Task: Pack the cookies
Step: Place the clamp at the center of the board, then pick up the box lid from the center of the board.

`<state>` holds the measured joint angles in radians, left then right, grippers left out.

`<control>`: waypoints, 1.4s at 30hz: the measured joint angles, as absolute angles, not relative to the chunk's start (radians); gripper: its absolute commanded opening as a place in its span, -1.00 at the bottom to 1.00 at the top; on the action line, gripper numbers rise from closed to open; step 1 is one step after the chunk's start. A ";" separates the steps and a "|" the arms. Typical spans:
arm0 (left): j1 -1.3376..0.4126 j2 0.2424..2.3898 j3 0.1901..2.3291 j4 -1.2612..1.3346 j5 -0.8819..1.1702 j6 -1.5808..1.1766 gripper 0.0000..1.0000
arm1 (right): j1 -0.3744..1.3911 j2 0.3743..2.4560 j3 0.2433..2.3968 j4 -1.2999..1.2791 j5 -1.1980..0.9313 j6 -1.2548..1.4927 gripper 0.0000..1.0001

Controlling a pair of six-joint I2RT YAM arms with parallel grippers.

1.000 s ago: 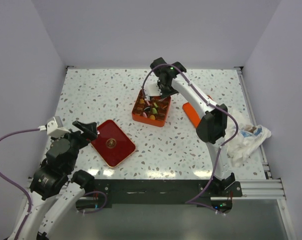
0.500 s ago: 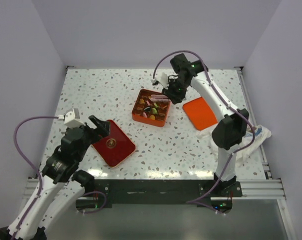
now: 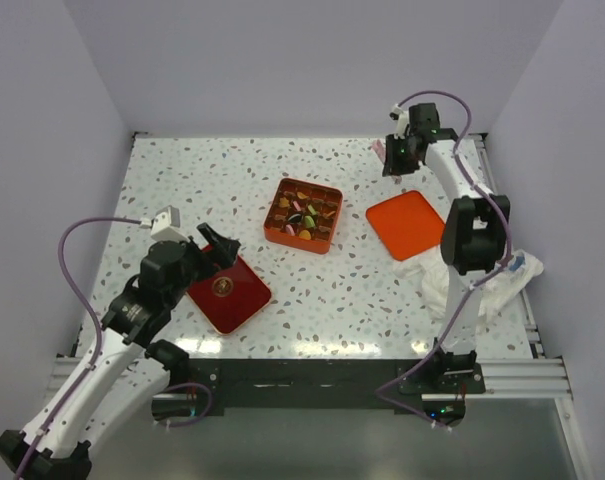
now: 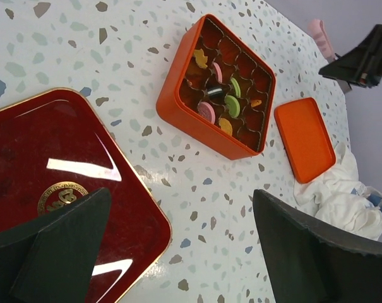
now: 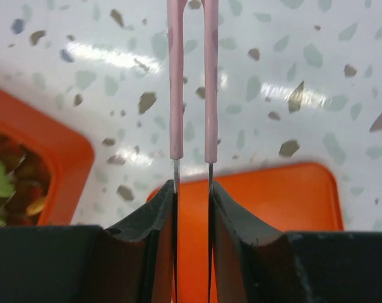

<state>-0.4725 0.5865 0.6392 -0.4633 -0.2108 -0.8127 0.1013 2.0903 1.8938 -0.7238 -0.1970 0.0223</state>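
Right gripper (image 5: 192,189) pinching pink tweezers (image 5: 176,82), left gripper (image 4: 184,252) spread wide!

The tweezers run straight out from the right fingers at the far right of the table. The cookies (image 4: 219,95) sit in the orange box (image 4: 178,95) at mid-table, off to that hand's left past the orange lid (image 3: 407,225). The left gripper hovers over the red lid (image 4: 52,158), so that lid looks like its job.

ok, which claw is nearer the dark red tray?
Left. The left claw hangs open over the dark red tray's far corner; the right claw is at the table's far right, beyond the orange box, clamping pink tweezers.
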 measured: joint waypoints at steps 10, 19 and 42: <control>-0.472 0.545 0.639 -0.468 -0.206 -0.883 1.00 | 0.088 2.466 2.275 -0.749 -0.202 -0.405 0.18; -0.472 0.574 0.636 -0.463 -0.211 -0.916 0.99 | 0.072 2.536 2.392 -0.768 -0.238 -0.649 0.33; -0.465 0.720 0.566 -0.224 -0.084 -0.910 1.00 | 0.295 1.605 1.158 -0.610 -0.061 -0.186 -0.07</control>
